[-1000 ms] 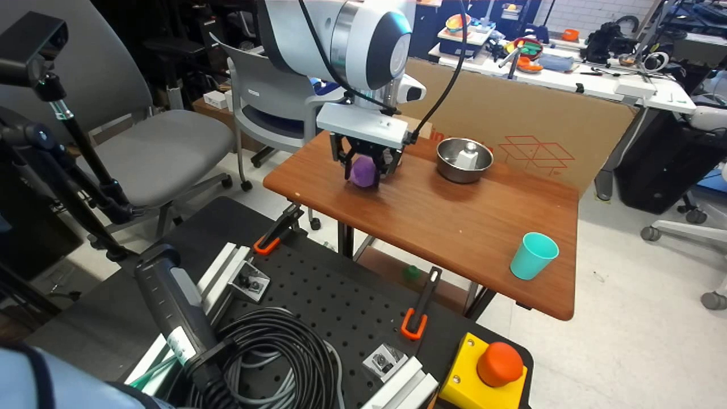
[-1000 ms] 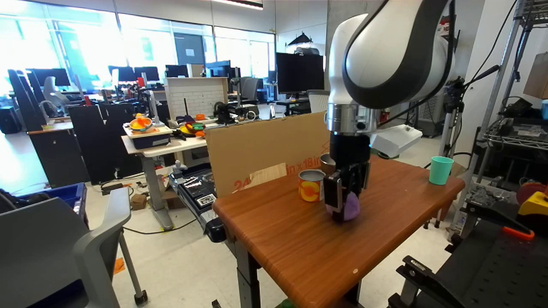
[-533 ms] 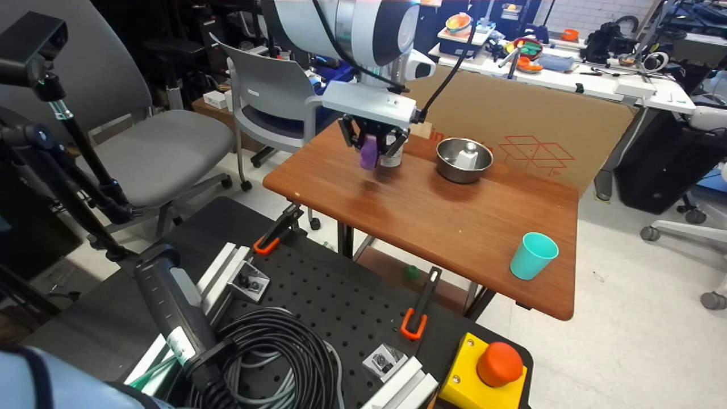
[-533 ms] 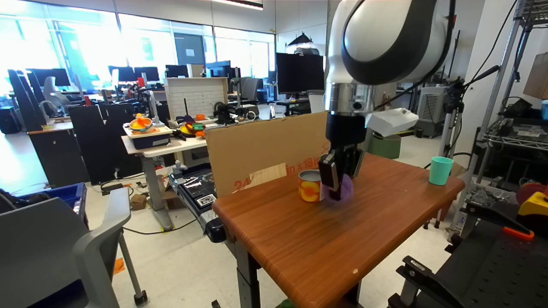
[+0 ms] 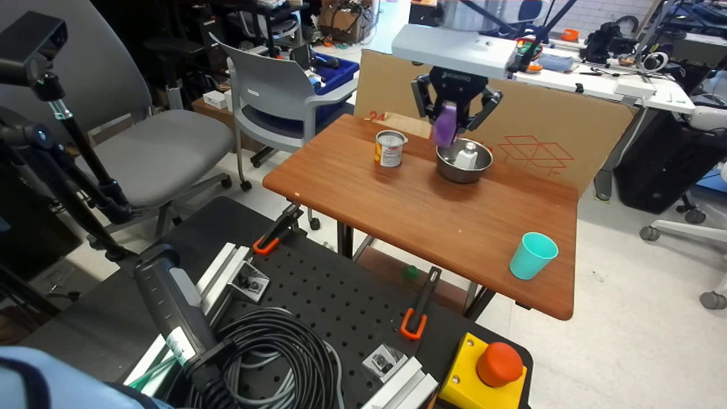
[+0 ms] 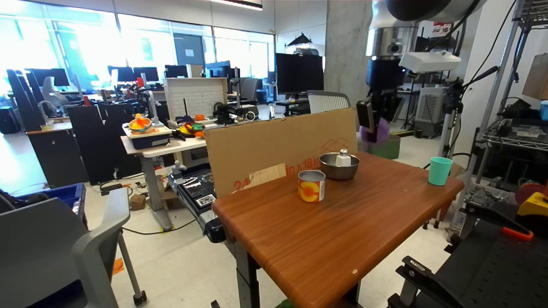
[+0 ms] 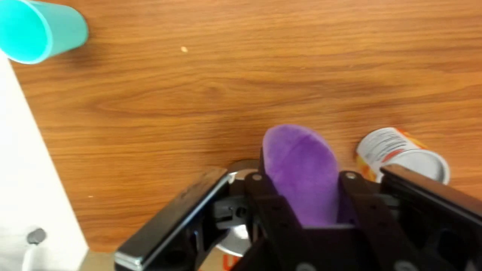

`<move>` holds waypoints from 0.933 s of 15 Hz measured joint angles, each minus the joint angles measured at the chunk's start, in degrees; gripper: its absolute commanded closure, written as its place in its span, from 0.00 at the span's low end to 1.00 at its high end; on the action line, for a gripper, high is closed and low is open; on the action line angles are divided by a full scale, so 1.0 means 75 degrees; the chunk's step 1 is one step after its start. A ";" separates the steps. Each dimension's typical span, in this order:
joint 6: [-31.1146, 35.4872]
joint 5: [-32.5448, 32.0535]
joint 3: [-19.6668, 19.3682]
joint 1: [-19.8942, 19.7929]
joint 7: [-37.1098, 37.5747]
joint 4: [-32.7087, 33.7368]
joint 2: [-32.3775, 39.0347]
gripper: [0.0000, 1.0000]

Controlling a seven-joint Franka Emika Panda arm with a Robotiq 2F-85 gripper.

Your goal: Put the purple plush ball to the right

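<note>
windows glare white; wrist view slightly blurred

A robotics lab, office-like at the back — in an exterior view a robot arm hangs at upper right, wire shelving fills the right edge, monitors stand upper left before bright windows — in an exterior view a perforated black board, coiled cable and red button crowd the bottom

Ball in tool; bowl on table.

The end effector pinches the purple plush ball clear of the table
</note>
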 measured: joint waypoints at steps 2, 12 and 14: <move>-0.0250 -0.0594 -0.0375 -0.0097 0.0477 0.0050 -0.0005 0.94; -0.0693 -0.1233 -0.0773 -0.0197 0.1347 0.0093 0.1183 0.94; -0.0667 -0.1233 -0.0772 -0.0193 0.1348 0.0162 0.1422 0.94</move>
